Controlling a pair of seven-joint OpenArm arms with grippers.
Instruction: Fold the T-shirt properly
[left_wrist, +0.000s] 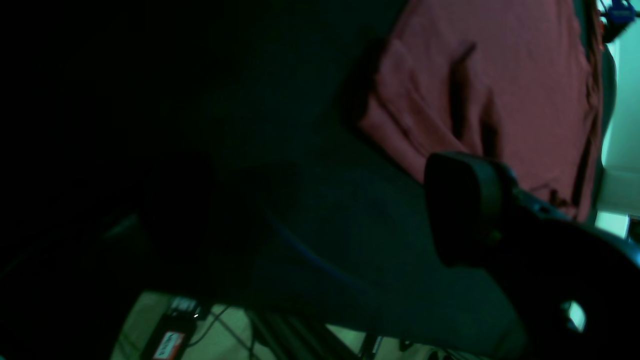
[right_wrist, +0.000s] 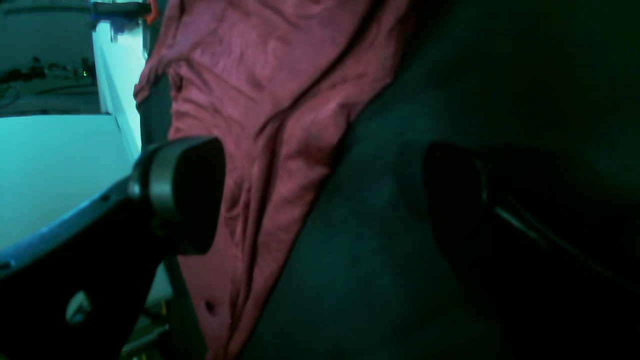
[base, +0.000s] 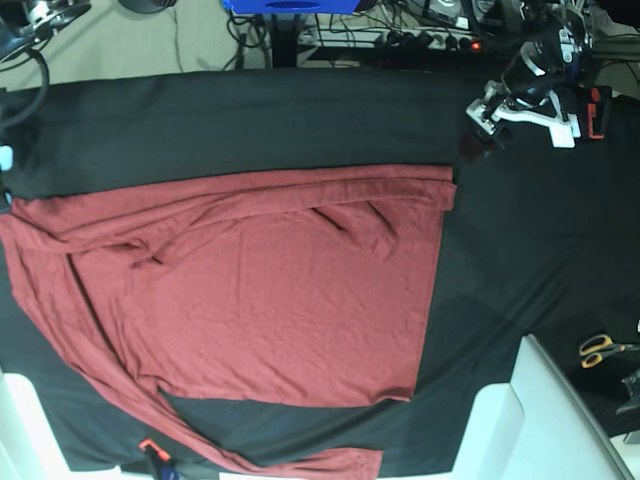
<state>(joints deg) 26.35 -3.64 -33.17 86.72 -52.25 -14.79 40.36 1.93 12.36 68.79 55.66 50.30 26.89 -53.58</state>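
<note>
On black cloth (base: 300, 120), wrinkled brick-red T-shirt (base: 260, 300)

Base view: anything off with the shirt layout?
Yes. The T-shirt lies mostly flat on the black cloth, but wrinkles bunch near its top edge, and one long sleeve trails along the bottom left toward the table edge, not tucked in. Scissors lie on the cloth at far right.
</note>
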